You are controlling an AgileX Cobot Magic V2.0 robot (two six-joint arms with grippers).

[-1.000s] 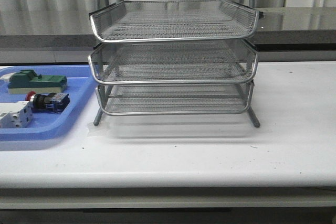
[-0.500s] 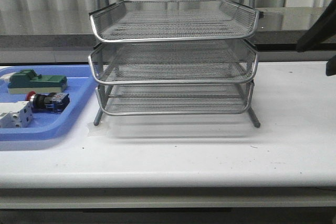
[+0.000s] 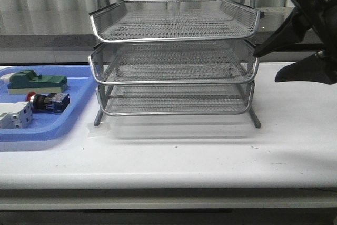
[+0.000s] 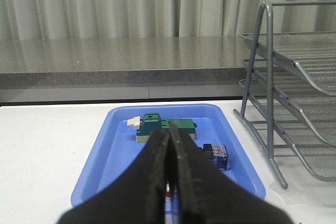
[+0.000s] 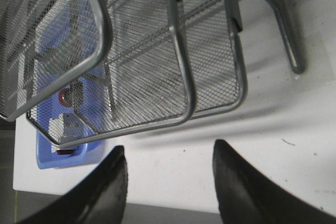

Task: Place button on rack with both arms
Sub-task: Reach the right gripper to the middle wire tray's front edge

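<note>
The button [image 3: 47,101], with red cap and blue-black rear block, lies in the blue tray at the left. It also shows in the left wrist view [image 4: 216,155], and through the mesh in the right wrist view [image 5: 67,96]. The silver three-tier wire rack [image 3: 174,39] stands mid-table, and it also shows in both the left wrist view [image 4: 273,129] and the right wrist view [image 5: 184,77]. My right gripper [image 3: 266,68] is open and empty in the air by the rack's right side [image 5: 169,150]. My left gripper [image 4: 169,132] is shut and empty, short of the tray, and is out of the front view.
The blue plastic tray [image 3: 79,114] sits left of the rack, and it also holds a green block [image 3: 37,82] and a white block [image 3: 13,115]. A grey counter ledge and curtains run behind the table. The white table's front edge is near.
My right arm has come into the front view from the right edge and moved left and down to the rack's right side. The button and the rack have not moved.
</note>
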